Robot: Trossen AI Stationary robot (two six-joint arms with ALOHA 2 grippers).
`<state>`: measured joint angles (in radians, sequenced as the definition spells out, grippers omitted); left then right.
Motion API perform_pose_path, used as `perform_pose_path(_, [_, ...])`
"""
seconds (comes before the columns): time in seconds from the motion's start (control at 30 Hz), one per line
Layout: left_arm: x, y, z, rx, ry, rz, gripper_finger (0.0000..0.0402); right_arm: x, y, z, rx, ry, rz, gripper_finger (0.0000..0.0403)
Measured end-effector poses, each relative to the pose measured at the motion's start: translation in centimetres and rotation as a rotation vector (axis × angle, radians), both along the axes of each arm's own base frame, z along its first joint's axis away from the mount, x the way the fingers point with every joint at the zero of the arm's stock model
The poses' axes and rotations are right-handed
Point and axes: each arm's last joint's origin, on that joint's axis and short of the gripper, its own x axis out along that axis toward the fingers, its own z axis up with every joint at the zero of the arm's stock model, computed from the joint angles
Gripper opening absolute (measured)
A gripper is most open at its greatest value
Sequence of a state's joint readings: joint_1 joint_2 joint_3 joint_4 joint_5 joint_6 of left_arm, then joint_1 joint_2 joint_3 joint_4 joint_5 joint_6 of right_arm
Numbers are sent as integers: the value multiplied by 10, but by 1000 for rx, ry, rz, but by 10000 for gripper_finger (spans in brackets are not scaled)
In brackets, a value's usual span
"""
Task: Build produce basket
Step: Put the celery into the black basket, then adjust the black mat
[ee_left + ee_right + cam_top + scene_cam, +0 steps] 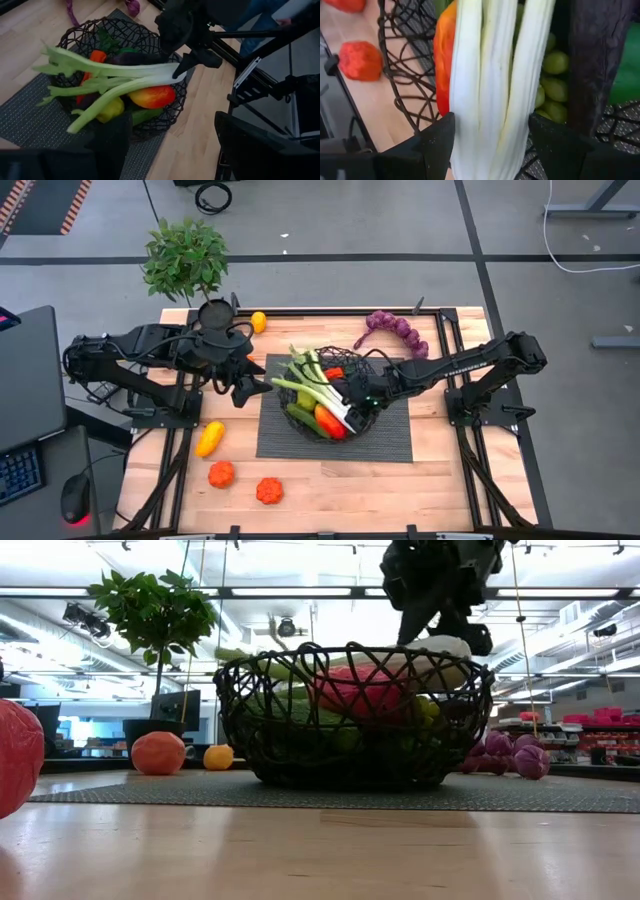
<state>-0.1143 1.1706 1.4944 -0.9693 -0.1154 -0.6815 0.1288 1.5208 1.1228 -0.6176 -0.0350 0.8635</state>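
The black wire basket [376, 366] stands on a grey mat, holding produce: a carrot [97, 57], a red-orange fruit [154, 96], green grapes [554, 76] and a dark aubergine [592, 60]. A leek [306, 384] lies across the top of this pile, white end toward the table's near right. My right gripper [353, 408] reaches slanting down over the basket's right rim, open, with its fingers on either side of the leek's white end [495, 100]. My left gripper [245, 388] hovers open beside the basket's left side, holding nothing. My right gripper straddles the leek's white stalk [485, 150] near its cut end, slanting down from the table's right, its fingers along the stalk. One finger [437, 142] lies against the stalk's side, and a sliver of basket shows beside the other finger [555, 145]. The leek rests on the produce.
A yellow pepper [209, 438] and two red tomatoes [221, 474] [268, 491] lie on the near left of the table. An orange fruit [258, 321] and a potted plant [190, 258] stand at the far left. Purple onions [396, 328] lie at the far right.
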Motion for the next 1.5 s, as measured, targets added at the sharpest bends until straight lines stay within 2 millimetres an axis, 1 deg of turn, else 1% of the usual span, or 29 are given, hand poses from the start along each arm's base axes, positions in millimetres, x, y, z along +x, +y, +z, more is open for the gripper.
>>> perform_pose_path(0.17, [0,-1,0,-4,0,-2,288,3,-2,7,33,-67,-74,259])
perform_pose_path(0.33, [-1,-5,0,-58,1,2,288,0,-5,26,18,-194,-149,258])
perform_pose_path(0.43, [-2,-7,-2,-59,29,-4,288,-4,-6,38,10,-260,-179,258])
perform_pose_path(0.57, [-11,-4,-12,-36,163,5,288,-12,-7,50,45,-298,-249,258])
perform_pose_path(0.7, [-11,1,-27,-30,351,17,288,-21,2,54,98,-284,-296,258])
perform_pose_path(0.77, [-9,1,-32,-45,398,-16,288,-28,10,51,107,-220,-295,257])
perform_pose_path(0.9, [-7,-5,-31,-70,386,-76,288,-42,33,46,115,-108,-210,252])
perform_pose_path(1.07, [-3,-7,-28,-131,328,-25,288,-62,64,40,154,25,-71,247])
perform_pose_path(1.17, [-2,-7,-27,-161,321,5,288,-73,81,38,168,71,-51,247])
perform_pose_path(1.23, [-2,-7,-27,-170,322,12,288,-81,90,35,182,113,-73,246])
perform_pose_path(1.33, [-2,-4,-27,-169,318,30,288,-90,101,21,169,191,-104,245])
perform_pose_path(1.43, [-1,0,-27,-179,311,62,288,-96,109,-2,116,268,-86,242])
perform_pose_path(1.5, [0,2,-26,-195,303,84,288,-99,110,-19,69,322,-80,238])
